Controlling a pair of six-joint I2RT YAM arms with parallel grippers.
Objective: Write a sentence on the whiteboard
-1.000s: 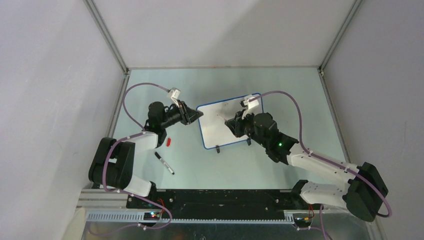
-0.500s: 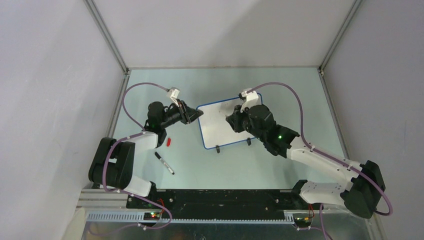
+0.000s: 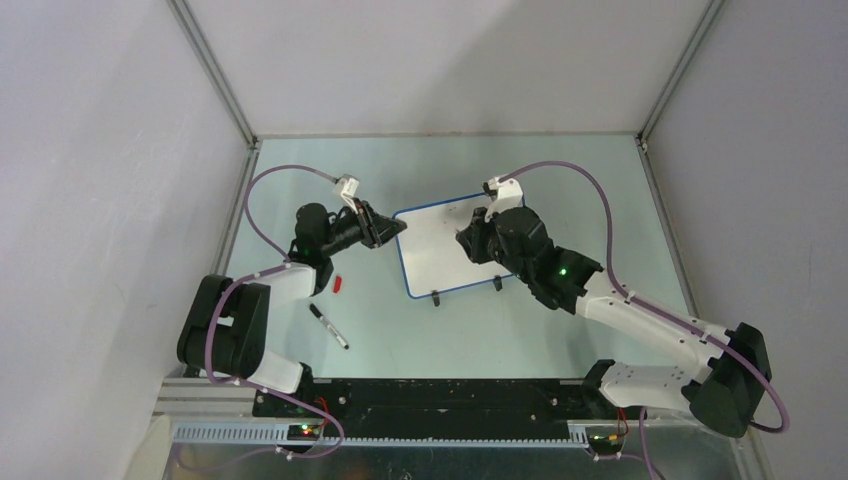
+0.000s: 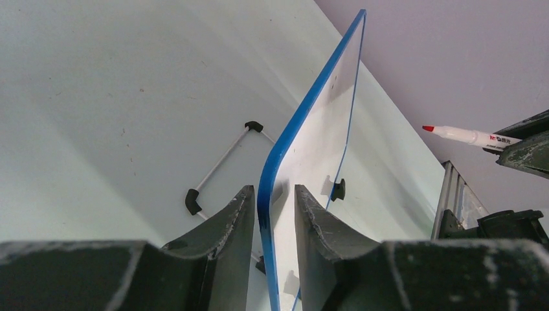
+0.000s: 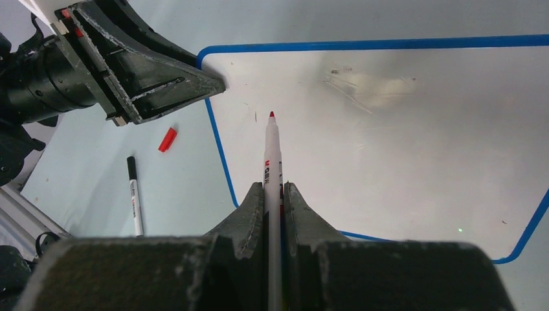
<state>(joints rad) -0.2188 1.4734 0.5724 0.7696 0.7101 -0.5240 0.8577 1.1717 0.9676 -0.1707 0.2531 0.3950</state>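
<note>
- The whiteboard (image 3: 430, 250) stands tilted on the worktop (image 3: 560, 170), between the two arms.
- The left jaws are clamped on its blue rim at the left corner.
- The right jaws are clamped on a red marker (image 5: 272, 162). Its bare tip is near the board face but not touching it.
- A black marker (image 3: 328, 327) and a red cap (image 3: 339, 284) lie beside the left arm.

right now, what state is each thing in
whiteboard: no writing visible, rim clamped
left pincer: shut on the whiteboard
red marker: uncapped, tip over the board, contact unclear
right pincer: shut on the red marker
red cap: off, lying loose
black marker: capped, lying loose
</note>
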